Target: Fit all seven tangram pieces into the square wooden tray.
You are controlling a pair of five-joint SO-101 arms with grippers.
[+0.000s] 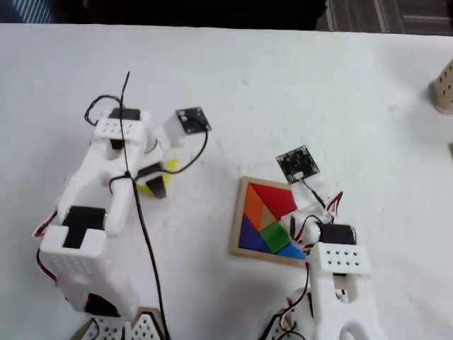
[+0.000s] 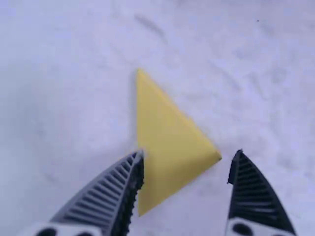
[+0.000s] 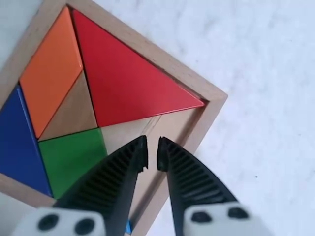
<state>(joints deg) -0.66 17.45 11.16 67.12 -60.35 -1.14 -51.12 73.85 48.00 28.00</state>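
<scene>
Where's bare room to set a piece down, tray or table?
Tray: one gap between red triangle and tray wall, crowded by the right gripper above. Table: bare between yellow triangle and tray.

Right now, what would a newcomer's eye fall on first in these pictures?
The bright yellow triangle lies alone on the white table, between the open jaws of the left gripper. Off to the side, the square wooden tray is partly filled with a big red triangle, an orange parallelogram, a blue triangle and a green piece. The right gripper, shut and empty, hangs over bare wood beside the red triangle.
</scene>
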